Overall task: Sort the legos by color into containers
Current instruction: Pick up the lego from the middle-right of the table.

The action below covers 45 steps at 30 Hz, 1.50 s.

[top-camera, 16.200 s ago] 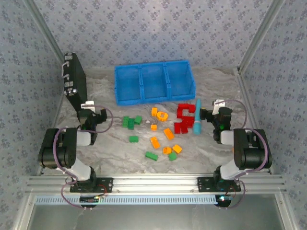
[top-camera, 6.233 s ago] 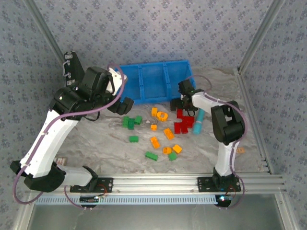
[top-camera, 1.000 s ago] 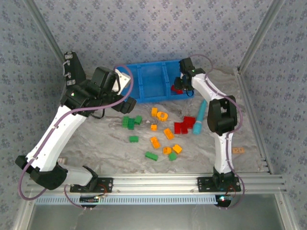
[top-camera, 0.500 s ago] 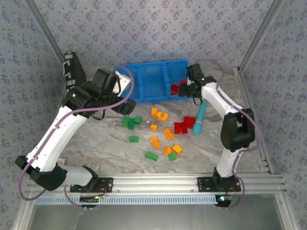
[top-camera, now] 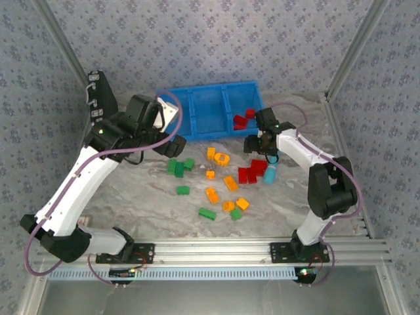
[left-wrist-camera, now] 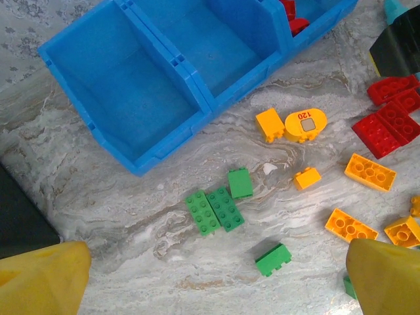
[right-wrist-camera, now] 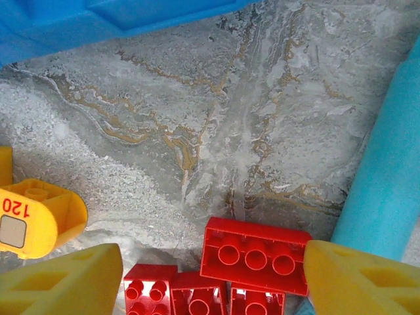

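The blue bin (top-camera: pixel 213 134) stands at the far side of the table. Its right compartment holds red legos (top-camera: pixel 244 119), so I judge the step in hand to be another red pick. The left gripper (left-wrist-camera: pixel 213 275) hangs spread and empty over the green legos (left-wrist-camera: pixel 215 210). The right gripper (right-wrist-camera: pixel 210 275) is spread, holding nothing, low above the red cluster (top-camera: pixel 251 172) just near of the bin's right end. The teal stick (right-wrist-camera: pixel 387 177) lies just beside one finger, so I would descend straight and close slowly to avoid dragging it. The red brick (right-wrist-camera: pixel 256 254) lies studs down, its long axis running finger to finger and slightly tilted, so the jaws would meet its short ends.
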{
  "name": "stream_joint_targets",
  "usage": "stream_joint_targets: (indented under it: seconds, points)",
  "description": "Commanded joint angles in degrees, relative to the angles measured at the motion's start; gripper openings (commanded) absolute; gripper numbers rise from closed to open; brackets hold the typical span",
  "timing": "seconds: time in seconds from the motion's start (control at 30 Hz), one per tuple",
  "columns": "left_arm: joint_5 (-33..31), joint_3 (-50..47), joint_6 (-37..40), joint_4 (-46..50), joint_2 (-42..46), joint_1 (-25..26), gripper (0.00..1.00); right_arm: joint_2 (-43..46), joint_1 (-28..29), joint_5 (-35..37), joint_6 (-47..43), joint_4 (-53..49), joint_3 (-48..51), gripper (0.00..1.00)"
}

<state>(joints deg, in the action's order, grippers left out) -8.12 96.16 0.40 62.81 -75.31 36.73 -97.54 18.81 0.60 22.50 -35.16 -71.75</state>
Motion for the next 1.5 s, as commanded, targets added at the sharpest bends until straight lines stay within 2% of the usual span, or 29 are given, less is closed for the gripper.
stream_joint_targets:
  seconds: [0.0, 0.27, 0.5, 0.93, 1.23, 1.33, 1.47]
  points:
    - [1.13, 0.04, -0.58, -1.02, 1.33, -0.43, 1.00, -2.80, 0.28, -0.55, 2.26, 0.08, -0.54, 0.79]
    - [0.90, -0.51, -0.83, -0.58, 2.01, -0.62, 1.00, -5.38, 0.02, 0.83, 2.85, -0.26, 1.03, 0.86]
    - [0.91, -0.78, -1.11, -0.46, 2.27, -0.71, 1.00, -6.35, -0.43, 3.23, 2.90, -1.80, 1.86, 0.89]
    - [0.77, -0.95, -1.41, -0.23, 2.62, -0.74, 1.00, -9.10, -0.62, 3.16, 3.10, -2.67, 1.12, 0.92]
    - [0.78, -1.32, -1.36, -0.43, 2.80, -0.75, 1.00, -10.61, -0.53, 4.09, 2.90, -3.41, -0.01, 0.84]
    - [0.78, -1.41, -1.30, -0.58, 2.80, -0.83, 1.00, -11.13, -0.46, 4.21, 2.81, -3.69, -0.52, 0.79]
    - [0.80, -1.59, -1.28, -0.67, 2.80, -0.87, 1.00, -11.15, -0.44, 4.24, 2.59, -4.11, -1.28, 0.66]
